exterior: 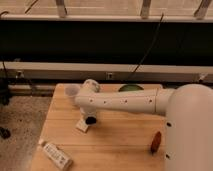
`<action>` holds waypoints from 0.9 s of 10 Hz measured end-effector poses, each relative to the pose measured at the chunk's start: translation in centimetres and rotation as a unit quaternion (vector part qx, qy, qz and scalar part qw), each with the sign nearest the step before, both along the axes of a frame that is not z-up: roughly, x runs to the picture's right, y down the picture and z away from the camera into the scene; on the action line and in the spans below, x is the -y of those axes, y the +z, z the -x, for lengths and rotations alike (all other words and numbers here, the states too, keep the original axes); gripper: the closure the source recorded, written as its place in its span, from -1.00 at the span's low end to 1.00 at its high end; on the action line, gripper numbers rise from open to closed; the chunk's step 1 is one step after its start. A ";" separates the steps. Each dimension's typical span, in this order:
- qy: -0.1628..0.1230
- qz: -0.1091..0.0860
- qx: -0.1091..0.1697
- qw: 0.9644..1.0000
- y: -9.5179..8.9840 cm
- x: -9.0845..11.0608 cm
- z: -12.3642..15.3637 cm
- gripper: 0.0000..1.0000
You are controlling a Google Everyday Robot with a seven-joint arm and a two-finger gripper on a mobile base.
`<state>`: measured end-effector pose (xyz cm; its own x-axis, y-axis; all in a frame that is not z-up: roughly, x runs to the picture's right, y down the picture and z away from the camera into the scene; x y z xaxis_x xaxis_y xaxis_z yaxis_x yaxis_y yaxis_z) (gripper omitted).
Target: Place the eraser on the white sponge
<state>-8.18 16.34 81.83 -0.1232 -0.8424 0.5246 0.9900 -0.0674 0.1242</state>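
One white sponge (82, 126) lies flat on the worktop (115, 145), at the tip of the end effector (90, 119). Whether the end effector is apart or together cannot be told. The eraser cannot be made out. It is probably light, firm and grippy, best held across its narrow sides, and the sponge would likely yield under it.

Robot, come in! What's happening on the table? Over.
Gripper down low at the white sponge. Eraser not made out. Cup behind and labelled bar in front, both apart from the sponge.
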 end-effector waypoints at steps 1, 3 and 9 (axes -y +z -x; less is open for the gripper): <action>0.000 -0.001 0.001 1.000 0.0 0.1 0.0 0.16; -0.002 -0.003 0.004 1.000 0.1 0.1 0.0 0.16; -0.006 -0.010 0.010 1.000 0.1 0.2 -0.1 0.16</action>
